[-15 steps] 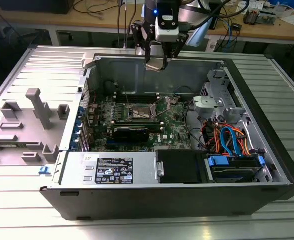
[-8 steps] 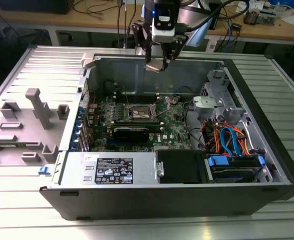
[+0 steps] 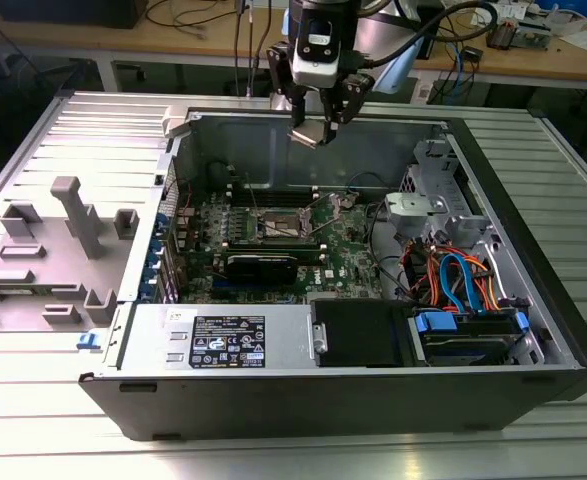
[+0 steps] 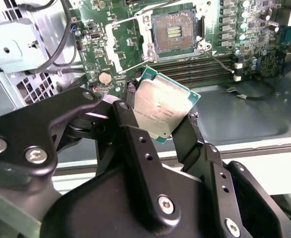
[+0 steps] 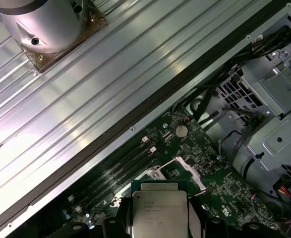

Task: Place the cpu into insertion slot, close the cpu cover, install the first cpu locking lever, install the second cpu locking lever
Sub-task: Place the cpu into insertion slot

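We are on the first step: our gripper (image 3: 316, 128) is clamped on the cpu (image 4: 161, 106), high above the computer case (image 3: 273, 395) and well apart from the bare insertion slot (image 4: 174, 31), so placing it likely calls for squaring chip to socket.

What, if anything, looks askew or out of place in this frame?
Nothing looks damaged or spilled. The cpu is clamped in the end effector above the case, skewed relative to the open, empty insertion slot.

cpu (image 4: 162, 106) in tool (image 3: 315, 128) above computer case (image 3: 373, 400), insertion slot (image 4: 174, 30) on motherboard (image 3: 345, 238) inside case
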Controlling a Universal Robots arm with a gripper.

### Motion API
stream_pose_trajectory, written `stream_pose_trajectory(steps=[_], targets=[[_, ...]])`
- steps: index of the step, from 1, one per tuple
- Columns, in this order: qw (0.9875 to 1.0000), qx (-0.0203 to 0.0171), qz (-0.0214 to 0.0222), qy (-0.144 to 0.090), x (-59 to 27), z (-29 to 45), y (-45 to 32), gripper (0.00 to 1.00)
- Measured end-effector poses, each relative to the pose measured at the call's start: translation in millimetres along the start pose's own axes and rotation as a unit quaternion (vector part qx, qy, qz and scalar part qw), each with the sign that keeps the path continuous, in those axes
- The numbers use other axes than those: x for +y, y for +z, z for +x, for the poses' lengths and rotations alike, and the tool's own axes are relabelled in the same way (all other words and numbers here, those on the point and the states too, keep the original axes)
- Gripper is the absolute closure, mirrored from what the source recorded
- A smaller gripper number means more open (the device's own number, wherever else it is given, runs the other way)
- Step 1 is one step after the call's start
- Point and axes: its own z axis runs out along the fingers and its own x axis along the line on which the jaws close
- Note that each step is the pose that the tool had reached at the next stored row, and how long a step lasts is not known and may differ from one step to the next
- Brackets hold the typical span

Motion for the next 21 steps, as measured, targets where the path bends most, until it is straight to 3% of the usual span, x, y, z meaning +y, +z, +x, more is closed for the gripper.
stream_pose_trajectory(steps=[4, 7, 15, 17, 21], targets=[[0.9998, -0.0019, 0.0004, 0.020, -0.3, -0.3, 1.1, 0.45], [0.9989, -0.0041, 0.0005, 0.047, -0.4, -0.3, 1.9, 0.45], [0.9988, -0.0042, 0.0004, 0.049, -0.4, -0.3, 2.0, 0.45], [0.9983, -0.0049, 0.0002, 0.058, -0.4, -0.3, 2.1, 0.45], [0.9961, -0.0069, -0.0002, 0.088, -0.4, -0.3, 2.3, 0.45]])
